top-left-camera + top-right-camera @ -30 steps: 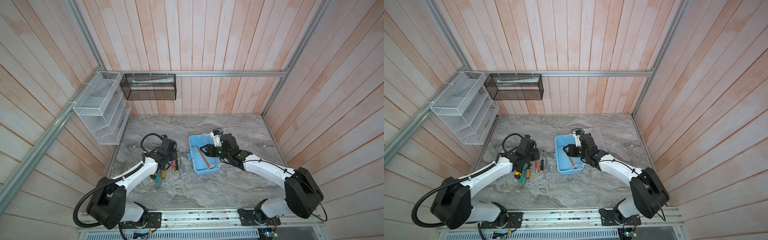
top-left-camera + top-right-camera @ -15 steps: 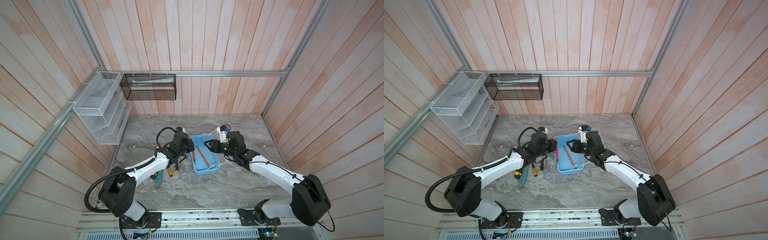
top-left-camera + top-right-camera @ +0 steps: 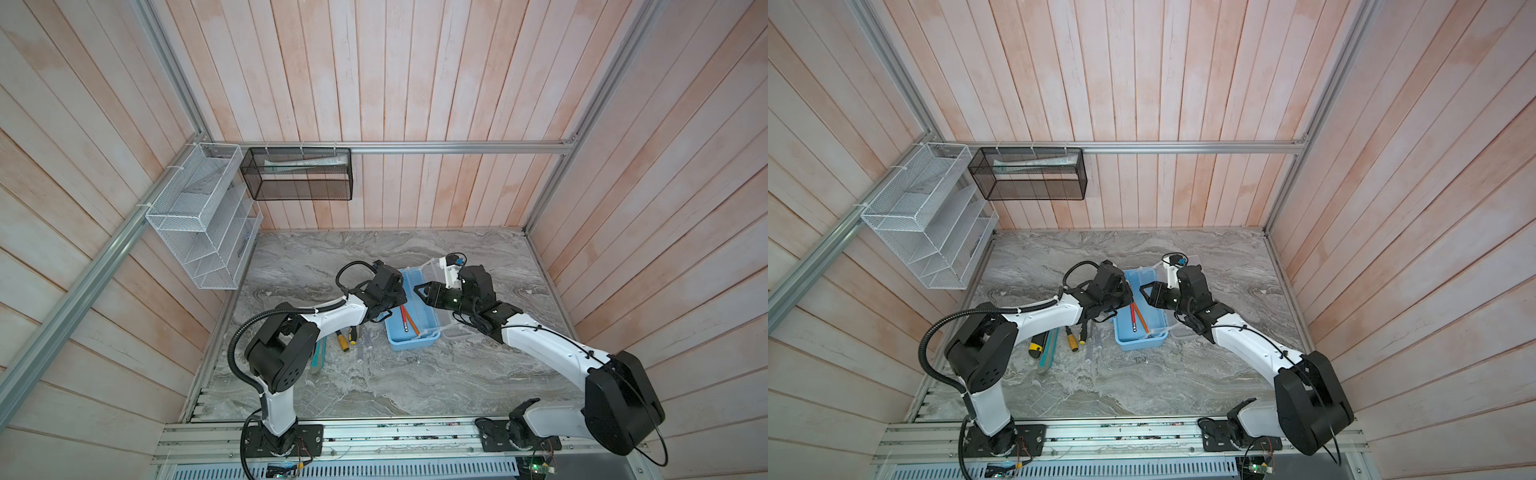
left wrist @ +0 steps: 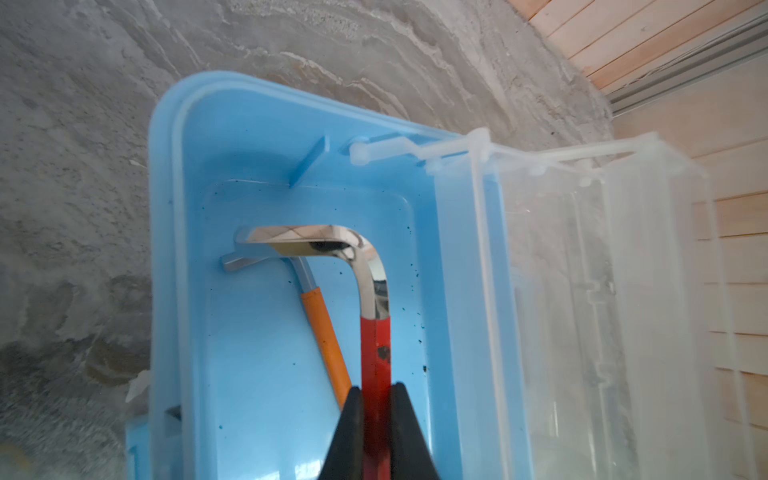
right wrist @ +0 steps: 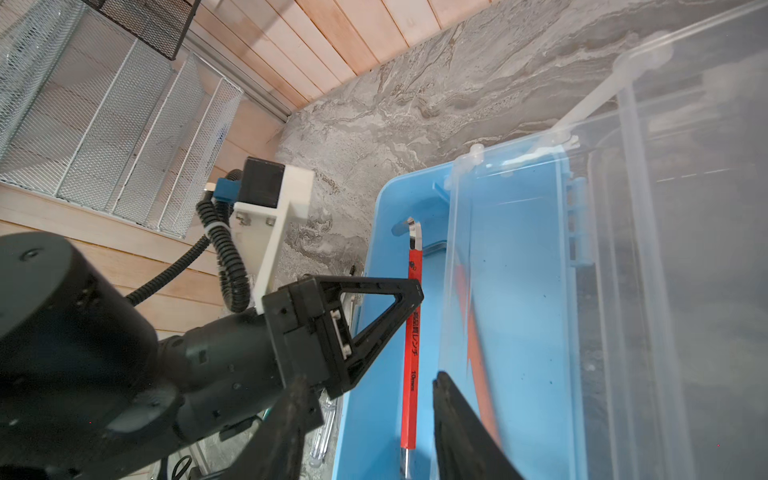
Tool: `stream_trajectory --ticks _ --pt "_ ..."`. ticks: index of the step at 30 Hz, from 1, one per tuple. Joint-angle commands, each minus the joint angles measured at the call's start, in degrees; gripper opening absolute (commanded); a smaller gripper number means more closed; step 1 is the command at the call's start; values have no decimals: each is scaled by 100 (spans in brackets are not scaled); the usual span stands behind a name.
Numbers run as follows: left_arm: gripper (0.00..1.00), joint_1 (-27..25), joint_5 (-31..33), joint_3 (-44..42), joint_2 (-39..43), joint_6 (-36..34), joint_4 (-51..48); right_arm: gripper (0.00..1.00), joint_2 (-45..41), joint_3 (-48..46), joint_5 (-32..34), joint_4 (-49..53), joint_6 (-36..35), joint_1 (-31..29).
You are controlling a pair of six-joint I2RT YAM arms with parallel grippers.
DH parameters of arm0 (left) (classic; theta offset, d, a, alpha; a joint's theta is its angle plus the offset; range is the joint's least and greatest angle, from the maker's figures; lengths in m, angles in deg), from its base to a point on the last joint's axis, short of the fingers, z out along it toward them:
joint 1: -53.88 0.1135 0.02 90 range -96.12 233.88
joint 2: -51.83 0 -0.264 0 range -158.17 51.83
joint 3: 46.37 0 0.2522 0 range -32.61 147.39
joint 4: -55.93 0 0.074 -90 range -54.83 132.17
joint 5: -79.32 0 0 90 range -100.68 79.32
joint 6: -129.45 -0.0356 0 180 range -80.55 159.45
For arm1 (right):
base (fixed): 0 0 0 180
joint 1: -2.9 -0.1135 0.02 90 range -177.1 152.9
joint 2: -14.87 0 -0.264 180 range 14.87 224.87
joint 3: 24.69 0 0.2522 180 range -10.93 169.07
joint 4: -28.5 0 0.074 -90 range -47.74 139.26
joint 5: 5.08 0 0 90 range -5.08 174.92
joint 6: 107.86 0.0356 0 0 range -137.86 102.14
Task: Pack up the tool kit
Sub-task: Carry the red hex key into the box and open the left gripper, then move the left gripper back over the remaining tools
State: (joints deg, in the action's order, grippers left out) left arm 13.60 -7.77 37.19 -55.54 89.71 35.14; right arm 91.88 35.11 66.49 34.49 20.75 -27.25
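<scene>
Left hand [image 4: 377,390] pinches the red-handled bent metal wrench [image 4: 375,332] in the blue plastic box [image 4: 249,353] — right hand [image 5: 370,378] half open, empty.

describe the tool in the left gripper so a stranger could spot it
Find the open blue box on the grey marble table. The left gripper pinches the red hex key inside it. It is L-shaped like the orange hex key beside it, but its sleeve is red and its bend is thicker.
</scene>
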Motion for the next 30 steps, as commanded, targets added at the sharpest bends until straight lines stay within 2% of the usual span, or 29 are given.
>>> stream_trajectory --ticks 1,8,11,14,18,26,30 --pt "0 -59 358 437 -297 70 -407 48 -83 -86 -111 -121 19 45" --pt "0 -78 371 651 -789 25 -589 49 -55 -119 -112 -124 24 73" --pt "6 -85 298 675 -877 18 -574 50 -59 -126 -124 -100 24 91" --pt "17 -87 245 675 -899 -13 -536 51 -81 -137 -122 -125 24 108" --pt "19 -79 178 678 -868 -98 -490 51 -63 -104 -148 -137 26 120" --pt "20 -25 78 485 -282 -672 -192 51 -120 180 -206 89 -128 122" --pt "29 40 401 157 478 -1105 -238 51 -210 359 -204 214 -196 108"
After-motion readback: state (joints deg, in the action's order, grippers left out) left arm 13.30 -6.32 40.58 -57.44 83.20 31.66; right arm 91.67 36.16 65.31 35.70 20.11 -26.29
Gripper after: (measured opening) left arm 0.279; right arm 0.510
